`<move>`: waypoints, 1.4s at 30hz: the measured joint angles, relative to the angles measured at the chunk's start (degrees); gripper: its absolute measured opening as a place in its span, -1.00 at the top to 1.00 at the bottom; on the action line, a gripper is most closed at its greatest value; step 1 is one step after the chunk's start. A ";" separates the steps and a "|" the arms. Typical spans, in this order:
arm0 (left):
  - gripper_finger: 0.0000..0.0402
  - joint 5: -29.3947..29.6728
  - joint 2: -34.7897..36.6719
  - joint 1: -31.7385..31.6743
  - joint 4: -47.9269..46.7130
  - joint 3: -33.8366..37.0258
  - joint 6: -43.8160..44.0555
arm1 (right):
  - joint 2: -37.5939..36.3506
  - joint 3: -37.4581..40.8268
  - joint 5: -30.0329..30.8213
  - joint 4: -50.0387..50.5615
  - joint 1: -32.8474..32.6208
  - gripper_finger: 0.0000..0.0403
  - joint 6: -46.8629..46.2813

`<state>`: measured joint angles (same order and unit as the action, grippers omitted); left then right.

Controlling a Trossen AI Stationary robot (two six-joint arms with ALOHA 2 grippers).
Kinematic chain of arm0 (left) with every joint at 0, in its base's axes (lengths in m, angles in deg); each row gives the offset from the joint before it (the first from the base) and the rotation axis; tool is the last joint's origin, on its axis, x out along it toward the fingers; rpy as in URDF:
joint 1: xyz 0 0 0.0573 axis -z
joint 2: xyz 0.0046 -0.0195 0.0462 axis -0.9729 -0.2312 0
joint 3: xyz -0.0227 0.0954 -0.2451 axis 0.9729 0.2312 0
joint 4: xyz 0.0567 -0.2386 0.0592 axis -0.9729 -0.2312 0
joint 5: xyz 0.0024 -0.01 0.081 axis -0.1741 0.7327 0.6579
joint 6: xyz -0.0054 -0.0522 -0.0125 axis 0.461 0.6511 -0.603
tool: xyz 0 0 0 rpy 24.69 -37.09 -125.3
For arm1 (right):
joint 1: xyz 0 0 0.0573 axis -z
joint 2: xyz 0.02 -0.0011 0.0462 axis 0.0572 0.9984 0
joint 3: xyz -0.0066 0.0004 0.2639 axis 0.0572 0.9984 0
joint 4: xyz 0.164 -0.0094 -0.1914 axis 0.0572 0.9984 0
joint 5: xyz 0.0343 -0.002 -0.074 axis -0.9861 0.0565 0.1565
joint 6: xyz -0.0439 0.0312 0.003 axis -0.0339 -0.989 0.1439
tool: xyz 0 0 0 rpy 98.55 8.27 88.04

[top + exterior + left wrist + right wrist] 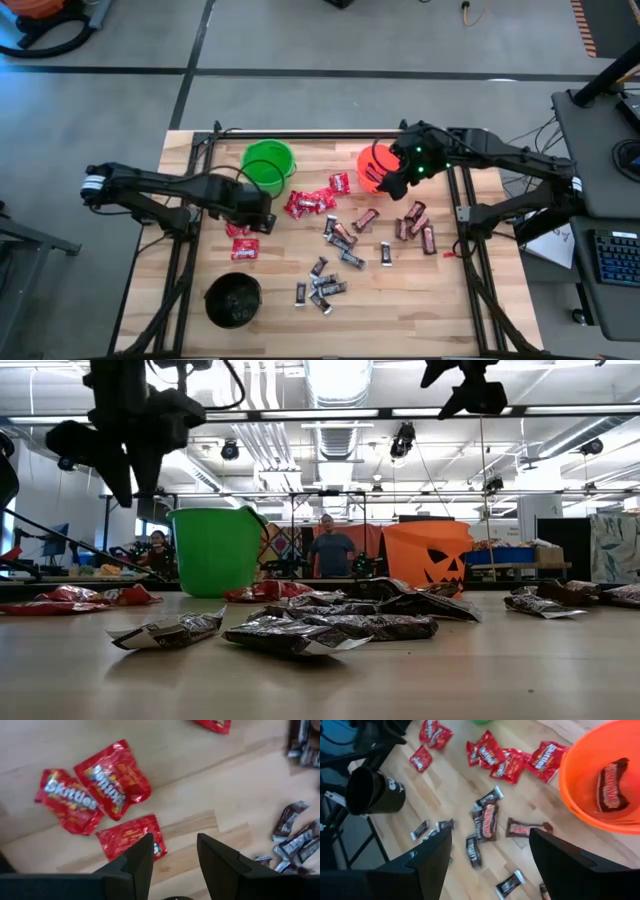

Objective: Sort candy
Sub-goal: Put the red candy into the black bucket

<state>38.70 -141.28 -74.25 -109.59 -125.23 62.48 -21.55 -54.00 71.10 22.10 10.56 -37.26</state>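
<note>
Candy lies scattered on the wooden table: bright red packets (308,203), dark brown-red bars (413,220) and small black-silver bars (320,290). My left gripper (262,212) hangs open above three red packets (112,777) near the table's left side, clear of them. My right gripper (395,172) is open and raised at the near rim of the orange bucket (372,168). A brown-red bar (611,782) lies inside that bucket (570,790). In the low view, the left arm (130,430) stands well above the tabletop.
A green bucket (268,165) stands at the far edge, left of the orange one. A black bucket (233,300) sits near the near left corner. Black frame rails run along both table sides. People stand in the room beyond the table (330,550).
</note>
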 joint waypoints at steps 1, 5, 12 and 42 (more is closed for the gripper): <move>0.27 0.18 -0.59 0.02 0.93 0.04 -1.03 | 0.17 0.00 0.02 0.02 -0.38 -0.30 -0.22; 0.10 1.39 -3.55 -0.17 1.41 0.26 -3.37 | 0.75 0.00 0.07 0.02 -1.35 -0.32 -1.27; -0.22 8.37 -9.24 0.10 1.62 1.71 -6.48 | 1.00 0.00 0.91 0.04 -2.39 -0.30 -3.15; -0.14 8.75 -12.07 4.18 12.46 12.52 -3.52 | 1.03 0.02 2.16 0.07 -3.12 -0.33 -4.69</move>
<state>47.45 -153.35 -70.06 -97.12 -112.71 58.96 -20.51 -53.98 73.26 22.16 7.44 -41.96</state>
